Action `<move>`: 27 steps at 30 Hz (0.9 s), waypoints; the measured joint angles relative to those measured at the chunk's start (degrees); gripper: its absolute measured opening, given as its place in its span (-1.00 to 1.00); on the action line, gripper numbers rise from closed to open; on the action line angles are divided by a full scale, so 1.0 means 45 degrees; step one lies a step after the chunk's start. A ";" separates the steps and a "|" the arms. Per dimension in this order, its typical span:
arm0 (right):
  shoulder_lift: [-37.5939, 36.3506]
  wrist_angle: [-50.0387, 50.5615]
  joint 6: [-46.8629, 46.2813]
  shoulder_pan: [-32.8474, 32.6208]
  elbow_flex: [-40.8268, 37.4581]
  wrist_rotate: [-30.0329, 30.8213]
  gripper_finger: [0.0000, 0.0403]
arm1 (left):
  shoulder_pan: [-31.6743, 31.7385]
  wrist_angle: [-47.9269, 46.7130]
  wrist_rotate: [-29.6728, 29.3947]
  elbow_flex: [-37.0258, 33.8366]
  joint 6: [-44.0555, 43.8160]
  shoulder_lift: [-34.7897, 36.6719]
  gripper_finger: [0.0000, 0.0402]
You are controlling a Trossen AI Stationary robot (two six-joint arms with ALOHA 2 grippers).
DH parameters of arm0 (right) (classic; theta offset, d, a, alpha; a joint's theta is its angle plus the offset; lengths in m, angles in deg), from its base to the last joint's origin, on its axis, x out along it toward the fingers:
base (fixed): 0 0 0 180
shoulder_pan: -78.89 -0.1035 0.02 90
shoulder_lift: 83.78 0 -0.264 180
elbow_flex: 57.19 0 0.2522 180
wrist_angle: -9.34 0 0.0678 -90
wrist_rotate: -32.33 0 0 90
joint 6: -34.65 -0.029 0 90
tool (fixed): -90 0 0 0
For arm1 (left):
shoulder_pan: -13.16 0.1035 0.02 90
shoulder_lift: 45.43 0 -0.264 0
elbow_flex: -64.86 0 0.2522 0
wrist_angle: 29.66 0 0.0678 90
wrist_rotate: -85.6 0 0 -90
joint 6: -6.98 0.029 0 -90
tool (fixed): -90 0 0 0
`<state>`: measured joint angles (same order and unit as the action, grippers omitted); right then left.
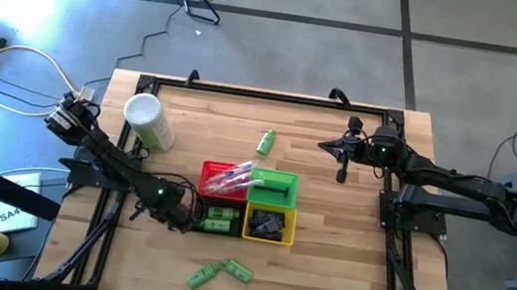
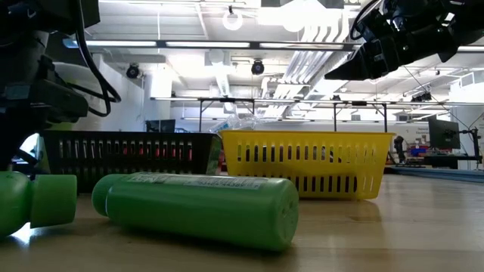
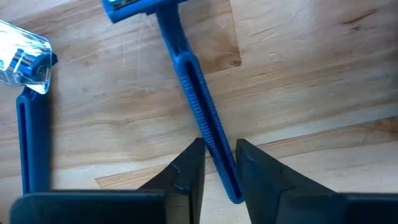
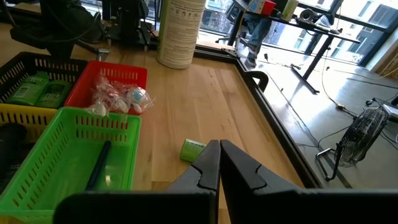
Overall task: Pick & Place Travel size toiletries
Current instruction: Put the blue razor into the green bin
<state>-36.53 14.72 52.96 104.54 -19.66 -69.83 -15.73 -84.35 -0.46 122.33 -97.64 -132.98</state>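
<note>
A blue razor (image 3: 184, 62) lies flat on the wooden table, its head away from my left gripper (image 3: 219, 145), which points straight down and is closing on its handle. A second blue razor (image 3: 30, 124) with a clear cap lies beside it. In the high view my left gripper (image 1: 172, 218) is next to the black basket (image 1: 219, 218), and part of a blue razor shows beside the arm. Green mini bottles lie loose on the table (image 1: 266, 143), (image 1: 202, 276), (image 1: 238, 271). My right gripper (image 4: 219, 163) waits shut above the table's far right part (image 1: 341, 166). My left gripper is closing on the razor's handle near its free end (image 3: 217, 149) with its two fingers. The fingers come from above, pointing down, and stand across the handle. The razor lies flat on the table.
Four small baskets stand together mid-table: red (image 1: 224, 178) with wrapped items, green (image 1: 274, 186), black with green bottles, yellow (image 1: 269, 225). A white cup (image 1: 148, 120) lies at the far left. Free tabletop lies to the right and near the front edge.
</note>
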 joint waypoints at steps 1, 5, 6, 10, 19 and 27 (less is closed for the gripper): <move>0.0000 0.0000 0.0000 0.0002 0.0000 0.0000 -0.98 | 0.0000 0.0000 0.0000 0.0000 -0.0004 0.0000 -0.60; 0.0000 0.0000 0.0000 0.0004 0.0000 0.0000 -0.98 | 0.0000 -0.0010 0.0000 0.0000 0.0185 0.0000 -0.64; 0.0000 0.0000 0.0000 0.0000 0.0000 0.0002 -0.98 | 0.0000 -0.0017 0.0000 0.0000 0.0193 -0.0002 -0.64; 0.0000 0.0000 0.0000 0.0000 0.0000 0.0003 -0.98 | 0.0000 -0.0035 0.0000 -0.0005 0.0194 -0.0005 -0.68; 0.0000 0.0000 0.0000 0.0000 0.0000 0.0000 -0.98 | 0.0000 -0.0166 0.0002 -0.0010 0.0530 -0.0010 -0.88; 0.0000 0.0000 0.0000 0.0000 0.0000 0.0000 -0.98 | -0.0005 -0.0447 -0.0056 -0.0010 0.0527 0.0201 -0.87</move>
<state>-36.53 14.72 52.96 104.54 -19.66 -69.83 -15.75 -86.36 -0.71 122.28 -95.27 -132.07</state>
